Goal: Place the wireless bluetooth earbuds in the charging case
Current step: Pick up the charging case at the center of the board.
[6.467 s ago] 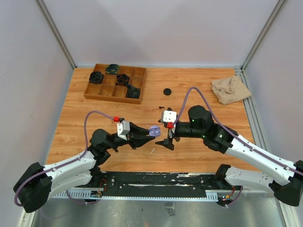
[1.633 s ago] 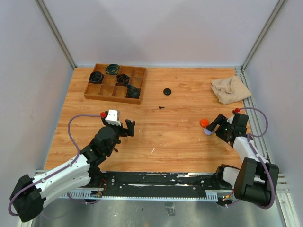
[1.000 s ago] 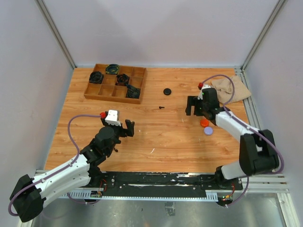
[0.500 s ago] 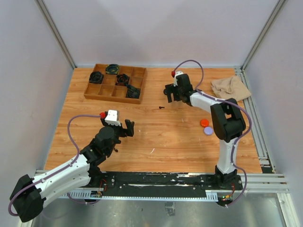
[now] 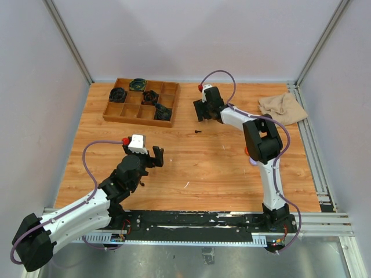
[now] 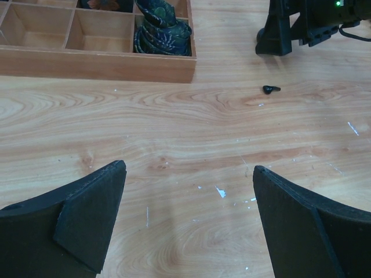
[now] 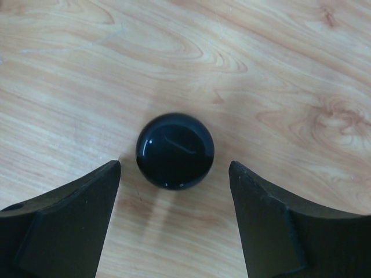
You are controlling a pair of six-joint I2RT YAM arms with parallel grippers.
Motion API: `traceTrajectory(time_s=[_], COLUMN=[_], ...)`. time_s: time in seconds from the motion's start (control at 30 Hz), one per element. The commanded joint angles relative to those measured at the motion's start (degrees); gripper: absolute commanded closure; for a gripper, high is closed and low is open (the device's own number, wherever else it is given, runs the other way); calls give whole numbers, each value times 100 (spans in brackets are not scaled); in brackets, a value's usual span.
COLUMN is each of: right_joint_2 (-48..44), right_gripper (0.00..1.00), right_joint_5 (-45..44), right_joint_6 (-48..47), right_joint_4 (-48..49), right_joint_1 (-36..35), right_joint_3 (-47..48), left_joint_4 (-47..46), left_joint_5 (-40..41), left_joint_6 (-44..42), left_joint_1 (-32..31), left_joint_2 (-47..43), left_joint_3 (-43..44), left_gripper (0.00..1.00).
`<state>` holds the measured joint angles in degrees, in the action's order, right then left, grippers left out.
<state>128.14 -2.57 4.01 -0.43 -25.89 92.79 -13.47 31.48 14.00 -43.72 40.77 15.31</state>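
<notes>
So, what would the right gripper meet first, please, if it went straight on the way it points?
Probably the round black case, lying on the table between the right gripper's open fingers; its distance is unclear.

Gaps flank the black case (image 7: 175,150) inside the right tool (image 7: 174,169).

The flat wooden table (image 5: 220,179) is orange-brown with wavy darker lines and little white specks. The round shiny plastic case (image 7: 175,150) is black with one thin pale streak. The tiny bean-shaped earbud (image 6: 271,89) is black. The wooden box tray (image 6: 98,65) is brown. The coiled thing (image 6: 162,32) in it is dark with a green leafy pattern. The crumpled cloth (image 5: 282,109) is beige. My left gripper (image 6: 186,191) and my right gripper (image 7: 174,168) are black.
</notes>
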Motion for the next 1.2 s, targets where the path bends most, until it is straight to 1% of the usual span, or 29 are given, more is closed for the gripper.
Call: traceTrajectory(time_s=[0.0, 0.17, 0.27, 0.4, 0.47, 0.67, 0.93, 1.17], right_joint_2=[281, 281, 203, -11, -151, -783, -2188, -3302], right_gripper=[25, 38, 48, 56, 58, 60, 60, 60], right_joint_5=[-22, -53, 0, 89, 143, 300, 459, 633], right_joint_6=[-1, 66, 65, 48, 29, -25, 169, 254], right_joint_4=[-418, -459, -459, -444, -438, -418, -165, 81], right_joint_1=[-56, -57, -57, -65, -65, -132, -298, -688], right_joint_3=[421, 391, 271, 13, -144, -876, -2569, -3741], left_joint_4=[-32, -28, -23, -32, -41, -63, -125, 99], left_joint_5=[197, 180, 154, 134, 110, -3, -315, -717], left_joint_6=[17, 24, 32, 41, 50, 81, 176, 562], left_joint_1=[0, 1, -2, 3, 3, 0, 4, 4], left_joint_2=[-4, -1, -11, -13, -17, -34, 9, 29], left_joint_3=[44, 50, 56, 43, 46, 42, 65, 243], left_gripper=[4, 4, 4, 4, 4, 4, 4, 5])
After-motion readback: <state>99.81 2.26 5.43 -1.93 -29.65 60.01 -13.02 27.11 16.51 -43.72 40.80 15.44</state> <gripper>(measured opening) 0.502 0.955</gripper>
